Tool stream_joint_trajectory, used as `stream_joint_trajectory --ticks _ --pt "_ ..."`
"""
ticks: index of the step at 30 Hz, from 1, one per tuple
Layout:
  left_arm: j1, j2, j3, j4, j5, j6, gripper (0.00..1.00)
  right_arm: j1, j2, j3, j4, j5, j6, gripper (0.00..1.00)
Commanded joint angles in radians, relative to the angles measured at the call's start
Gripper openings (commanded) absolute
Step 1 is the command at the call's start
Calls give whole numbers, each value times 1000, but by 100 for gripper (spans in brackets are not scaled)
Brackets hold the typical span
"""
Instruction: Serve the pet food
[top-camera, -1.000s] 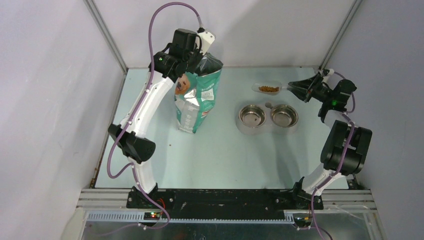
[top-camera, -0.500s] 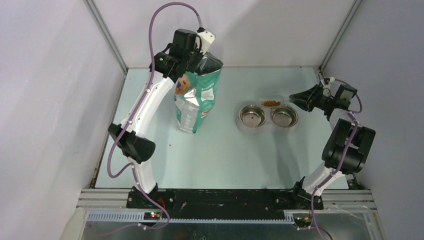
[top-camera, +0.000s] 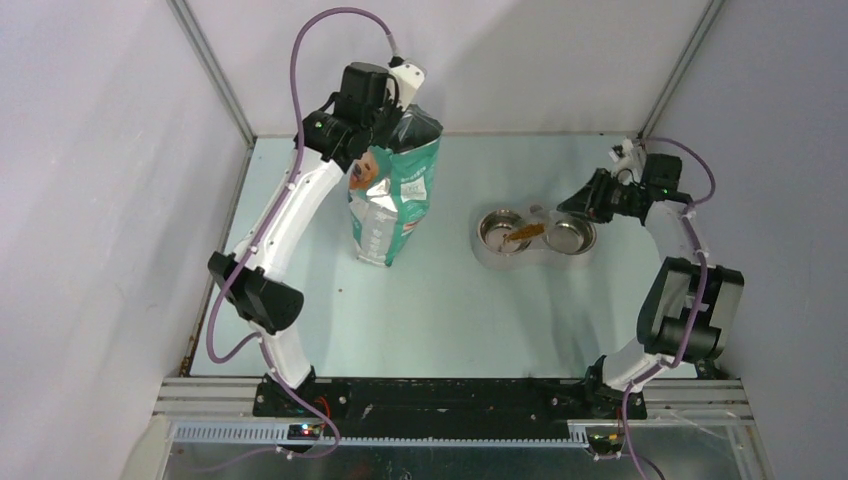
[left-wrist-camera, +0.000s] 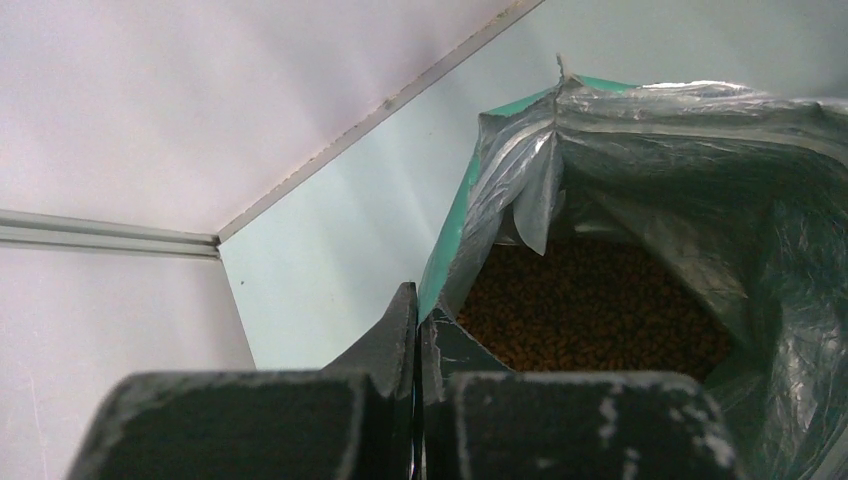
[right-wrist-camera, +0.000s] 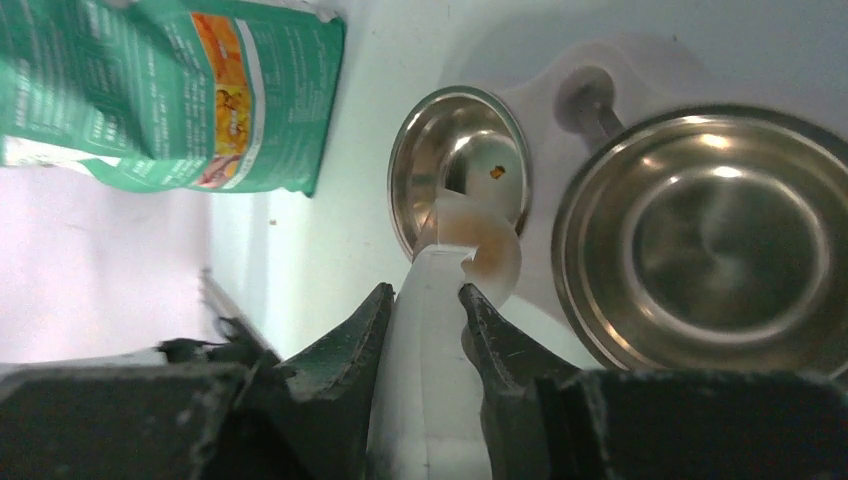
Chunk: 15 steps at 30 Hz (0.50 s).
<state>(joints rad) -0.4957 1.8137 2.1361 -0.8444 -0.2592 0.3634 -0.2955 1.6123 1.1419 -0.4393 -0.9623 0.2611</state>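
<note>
Jaws of the right gripper (right-wrist-camera: 425, 295) pinch the scoop (right-wrist-camera: 495, 250) by its handle, the cup over the bowl nearer the bag (right-wrist-camera: 450, 125). Jaws of the left gripper (left-wrist-camera: 415, 330) are pressed together on the rim of the bag (left-wrist-camera: 640, 120), holding it upright and open.

Risk: the cup hangs near that bowl's inner edge. An off-centre or quick tip would likely scatter pet food (top-camera: 526, 231) onto the stand (top-camera: 535, 258) or the table (top-camera: 450, 300). The smooth handle might twist in the pinch.

Contents:
- scoop: small brown load
- bowl nearer the bag: one pellet visible
- other bowl (right-wrist-camera: 710, 235): empty
- bag: kibble well below the rim
</note>
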Motion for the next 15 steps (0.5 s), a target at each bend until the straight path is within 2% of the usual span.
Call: stream_joint_trajectory --ticks 1,10,15 --pt "5 -105 -25 127 -7 -30 0 113 -100 95 -100 237 -180 0" --pt "5 -66 40 52 20 -56 0 386 -177 179 -221 578 -459 0" --pt "12 -36 86 -7 45 -93 3 462 -231 197 -221 655 -515 0"
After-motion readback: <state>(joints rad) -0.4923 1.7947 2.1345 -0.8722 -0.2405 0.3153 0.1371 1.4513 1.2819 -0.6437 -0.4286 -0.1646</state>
